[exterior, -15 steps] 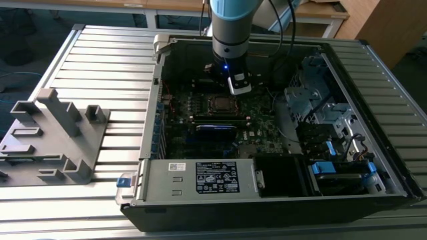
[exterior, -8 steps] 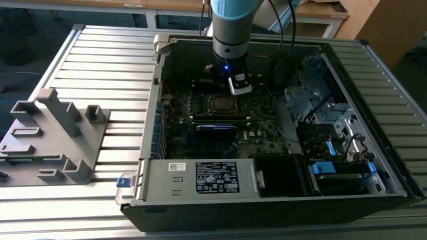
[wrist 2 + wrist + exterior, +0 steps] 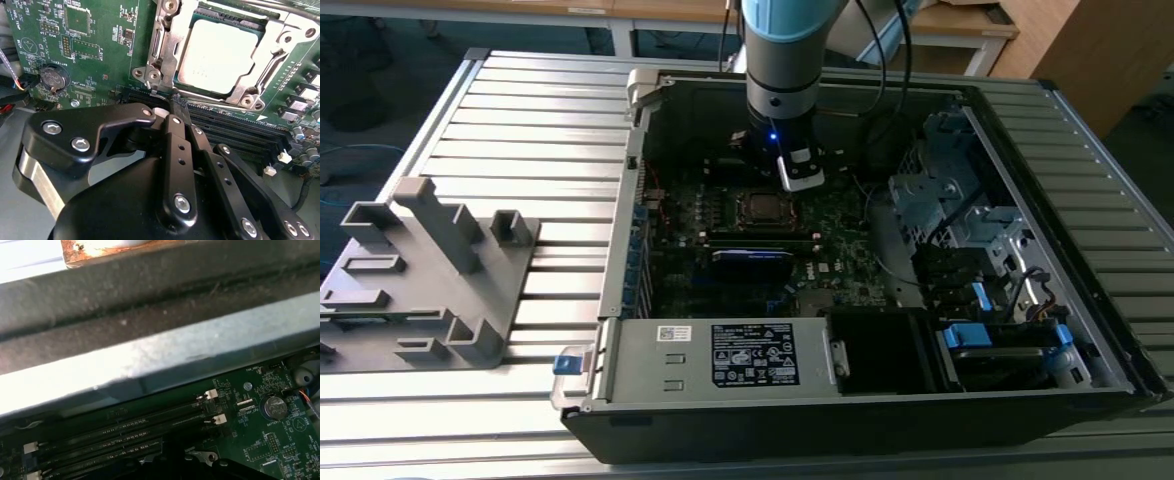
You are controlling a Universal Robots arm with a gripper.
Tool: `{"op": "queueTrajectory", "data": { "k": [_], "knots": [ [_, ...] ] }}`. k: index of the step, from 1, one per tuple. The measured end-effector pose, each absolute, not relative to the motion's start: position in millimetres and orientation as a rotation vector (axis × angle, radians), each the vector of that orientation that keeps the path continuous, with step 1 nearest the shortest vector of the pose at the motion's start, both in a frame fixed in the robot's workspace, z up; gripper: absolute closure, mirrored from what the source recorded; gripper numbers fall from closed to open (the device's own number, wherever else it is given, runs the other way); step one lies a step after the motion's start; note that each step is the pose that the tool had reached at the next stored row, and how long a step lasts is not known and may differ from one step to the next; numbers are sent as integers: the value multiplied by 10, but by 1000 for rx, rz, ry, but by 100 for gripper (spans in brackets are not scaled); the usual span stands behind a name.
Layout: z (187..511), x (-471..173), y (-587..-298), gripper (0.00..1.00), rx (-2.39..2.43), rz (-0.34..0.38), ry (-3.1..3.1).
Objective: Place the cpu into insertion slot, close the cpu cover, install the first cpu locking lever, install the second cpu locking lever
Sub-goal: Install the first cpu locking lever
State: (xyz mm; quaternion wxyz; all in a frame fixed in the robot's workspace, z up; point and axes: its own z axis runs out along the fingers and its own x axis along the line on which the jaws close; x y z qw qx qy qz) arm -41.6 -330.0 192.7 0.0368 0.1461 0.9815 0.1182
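In the second wrist view the cpu (image 3: 220, 55), a pale grey square chip, lies in the insertion slot (image 3: 239, 96) on the green motherboard. The cpu cover (image 3: 167, 45), a silver frame, lies flat around the chip. A thin metal lever (image 3: 272, 64) runs along one side of the frame. My gripper (image 3: 179, 104) is shut with nothing in it, its black tips above the board edge of the socket, beside the memory slots (image 3: 235, 131). In the exterior view the gripper (image 3: 801, 180) hangs inside the open computer case, just behind the socket (image 3: 761, 207).
A labelled grey power-supply box (image 3: 720, 355) fills the case's near side. Drive cages with blue tabs (image 3: 974, 335) stand at the exterior view's right. A grey plastic fixture (image 3: 427, 270) rests on the slatted table. A coin battery (image 3: 274, 407) and the case wall (image 3: 150, 355) are close by.
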Motion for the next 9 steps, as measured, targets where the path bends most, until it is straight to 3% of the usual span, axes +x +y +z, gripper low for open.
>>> {"op": "queueTrajectory", "data": {
  "k": [9],
  "knots": [
    [1960, -418, -3299, 89, 452, 389, 3012]
  ]
}}
